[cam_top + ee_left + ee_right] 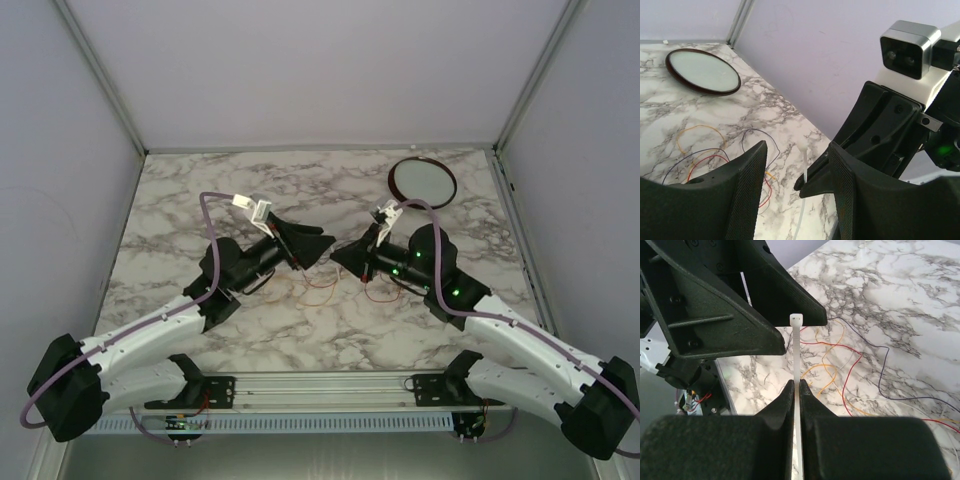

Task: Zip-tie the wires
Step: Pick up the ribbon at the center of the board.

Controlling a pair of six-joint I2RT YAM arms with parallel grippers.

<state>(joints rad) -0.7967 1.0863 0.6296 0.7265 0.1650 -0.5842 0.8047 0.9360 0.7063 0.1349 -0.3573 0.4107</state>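
Currently the task stands at an early stage, by my reading. I see the right gripper [796, 386] clamped shut on the strap of a white zip tie [796, 347], which stands upright from the fingertips with its head at the top. The left gripper [796, 152] faces it with jaws apart and holds nothing. The tie's head sits at or just inside that gap, and I cannot tell from any view whether a finger touches it. The wires [715, 156], in red, orange, yellow and dark colours, lie in loose open loops on the marble table [200, 200] beneath and beside the two grippers, not gathered into a bundle. The tie is straight, not looped, and passes round no wire. Done: tie in hand. Left to do, as I judge it: gather the wires, pass the strap round them, feed the tail through the head, pull tight. A dark-rimmed round dish [702, 70] sits well apart from the wires, near the far corner. I can read no brand, label or text in any view; the only markings are green indicator lights [455, 292] on the right arm.
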